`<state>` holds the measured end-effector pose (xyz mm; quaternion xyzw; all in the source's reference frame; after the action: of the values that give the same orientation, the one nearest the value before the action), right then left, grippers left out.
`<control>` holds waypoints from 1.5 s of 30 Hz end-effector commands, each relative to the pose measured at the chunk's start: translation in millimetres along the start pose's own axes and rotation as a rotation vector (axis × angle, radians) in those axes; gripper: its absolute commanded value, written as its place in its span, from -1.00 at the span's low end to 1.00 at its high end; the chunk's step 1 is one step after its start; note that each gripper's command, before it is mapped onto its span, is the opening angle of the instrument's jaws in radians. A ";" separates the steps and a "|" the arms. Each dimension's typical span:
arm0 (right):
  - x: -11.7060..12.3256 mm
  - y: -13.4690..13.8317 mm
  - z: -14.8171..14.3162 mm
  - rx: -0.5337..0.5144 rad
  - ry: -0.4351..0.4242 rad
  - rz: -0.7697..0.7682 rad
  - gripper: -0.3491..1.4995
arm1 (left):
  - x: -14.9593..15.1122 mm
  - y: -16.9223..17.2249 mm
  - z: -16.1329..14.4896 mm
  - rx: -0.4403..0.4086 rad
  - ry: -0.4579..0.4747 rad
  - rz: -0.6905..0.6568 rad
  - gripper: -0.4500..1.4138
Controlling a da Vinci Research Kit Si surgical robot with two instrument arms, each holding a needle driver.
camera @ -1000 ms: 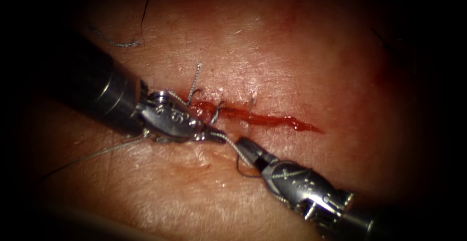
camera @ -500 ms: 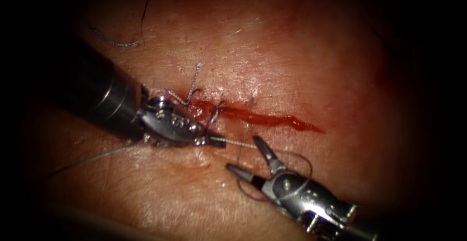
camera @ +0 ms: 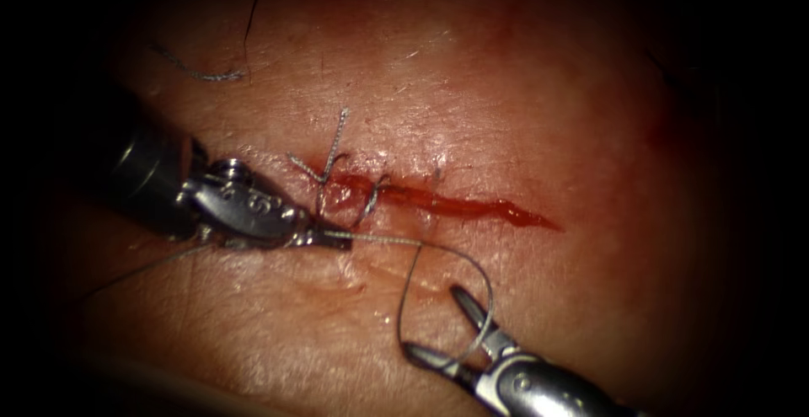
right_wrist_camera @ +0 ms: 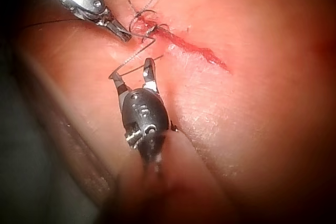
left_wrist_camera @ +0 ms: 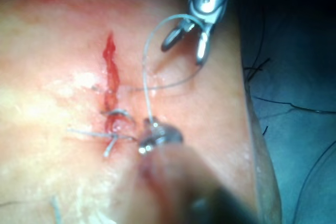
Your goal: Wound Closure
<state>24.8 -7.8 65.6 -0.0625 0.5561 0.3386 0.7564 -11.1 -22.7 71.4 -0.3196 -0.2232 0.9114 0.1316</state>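
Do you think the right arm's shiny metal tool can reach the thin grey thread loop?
Probably yes: the right arm's shiny metal tool has its jaws open, and the thin grey thread loop already drapes between them, nothing in the way.

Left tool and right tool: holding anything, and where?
Left tool grips the thread near the sutured cut. Right tool is open, holding nothing; thread loops around it.

A thread (camera: 447,253) loop is hanging between your left tool (camera: 333,237), clamping it, and your right tool (camera: 438,324), jaws spread. Tissue (camera: 590,130) right of the cut (camera: 455,204) is lying bare; knotted stitches (camera: 333,168) are crowding its left end.
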 end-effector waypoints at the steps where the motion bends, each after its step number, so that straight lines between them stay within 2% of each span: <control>1: -1.2 0.3 0.2 0.000 -0.006 0.004 0.62 | -0.9 0.8 0.2 0.002 -0.004 -0.003 -1.00; 3: -1.7 1.8 -0.5 -0.003 -0.016 0.003 0.62 | -2.2 3.0 -1.3 -0.006 -0.005 -0.027 -1.00; 4: -2.1 2.5 -0.6 -0.002 -0.025 0.003 0.62 | -2.6 4.2 -2.1 -0.045 0.002 -0.077 -0.42; 5: -2.2 2.6 -0.6 -0.001 -0.028 0.002 0.62 | -2.3 4.6 -2.4 -0.064 0.018 -0.105 -0.01; 6: -2.5 2.7 -0.5 -0.001 -0.030 0.001 0.62 | -2.0 5.0 -2.8 -0.083 0.038 -0.116 0.15; 7: -2.8 2.7 -0.3 -0.001 -0.032 -0.002 0.62 | -1.2 5.6 -3.5 -0.120 0.081 -0.124 0.42; 9: -3.9 2.5 0.3 -0.003 -0.053 -0.010 0.62 | 0.7 6.9 -4.9 -0.192 0.153 -0.137 0.59; 13: -5.4 2.3 0.7 -0.002 -0.068 -0.028 0.62 | 5.9 7.1 -8.2 -0.244 0.302 -0.134 0.59; 16: -5.5 2.4 0.9 -0.004 -0.069 -0.028 0.62 | 7.8 6.0 -9.3 -0.237 0.385 -0.144 0.53; 17: -5.5 2.4 0.9 -0.004 -0.069 -0.028 0.62 | 8.7 5.1 -9.8 -0.234 0.438 -0.155 0.51; 19: -5.6 2.4 0.9 -0.004 -0.069 -0.029 0.62 | 9.4 4.2 -10.4 -0.229 0.491 -0.166 0.50; 20: -5.8 2.4 1.0 -0.004 -0.068 -0.031 0.62 | 10.3 2.9 -11.2 -0.216 0.564 -0.185 0.46; 23: -6.6 2.3 1.2 -0.003 -0.080 -0.037 0.62 | 11.8 0.9 -12.8 -0.183 0.647 -0.219 0.46; 28: -6.9 2.4 1.2 -0.003 -0.082 -0.039 0.62 | 13.8 -0.1 -15.3 -0.177 0.763 -0.262 0.46; 31: -7.0 2.4 1.4 -0.004 -0.082 -0.040 0.62 | 15.3 0.0 -16.9 -0.154 0.777 -0.249 0.39; 33: -6.9 2.4 1.4 -0.005 -0.082 -0.039 0.60 | 16.5 0.2 -16.2 -0.121 0.769 -0.240 0.32; 37: -6.4 3.1 1.2 -0.004 -0.073 -0.034 0.60 | 16.6 0.3 -14.1 -0.042 0.728 -0.223 0.30; 38: -6.2 3.8 1.3 -0.004 -0.071 -0.030 0.58 | 16.2 0.2 -12.7 -0.013 0.712 -0.198 0.26; 40: -5.6 5.2 1.8 0.012 -0.058 -0.045 0.56 | 15.4 0.1 -11.8 -0.005 0.694 -0.183 0.26; 41: -4.9 7.1 2.5 0.047 -0.028 -0.058 0.54 | 13.9 0.6 -10.9 0.006 0.685 -0.170 0.26; 45: -4.4 9.7 2.8 0.151 0.010 -0.050 0.49 | 10.1 2.3 -8.9 0.021 0.652 -0.133 0.19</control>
<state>19.4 -0.7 72.8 -0.0131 0.5888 0.2661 0.7631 -12.9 -19.2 60.1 -0.5778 -0.1807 0.7581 0.2424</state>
